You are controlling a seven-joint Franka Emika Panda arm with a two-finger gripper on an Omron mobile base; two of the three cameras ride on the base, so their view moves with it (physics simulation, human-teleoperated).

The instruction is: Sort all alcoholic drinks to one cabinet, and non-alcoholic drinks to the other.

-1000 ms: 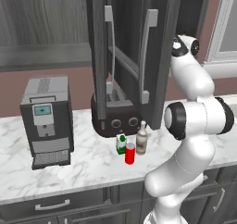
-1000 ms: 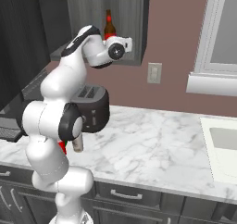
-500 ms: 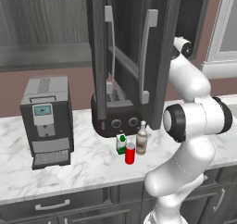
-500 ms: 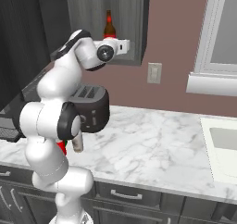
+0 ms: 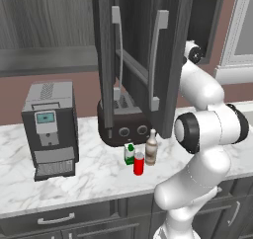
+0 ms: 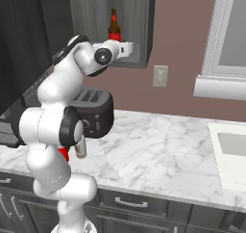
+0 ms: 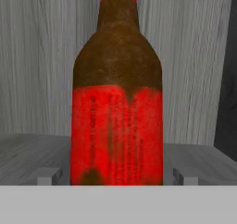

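A dark brown beer bottle with a red label stands upright on the grey shelf of the open wall cabinet; the right base view has this bottle near the front of the shelf. My gripper is open, a fingertip on each side of the bottle's base with a small gap to the glass. On the counter stand the green-and-white carton, the red can and the pale tan bottle, close together in front of the toaster.
Two tall cabinet doors hang open over the counter, close to my arm. A dark toaster sits under them and a coffee machine to the left. A sink lies at the right end of the marble counter.
The jaws have come apart from the beer bottle, which stays upright in the same place on the shelf. The arm's upper part has shifted slightly to the left in the right base view.
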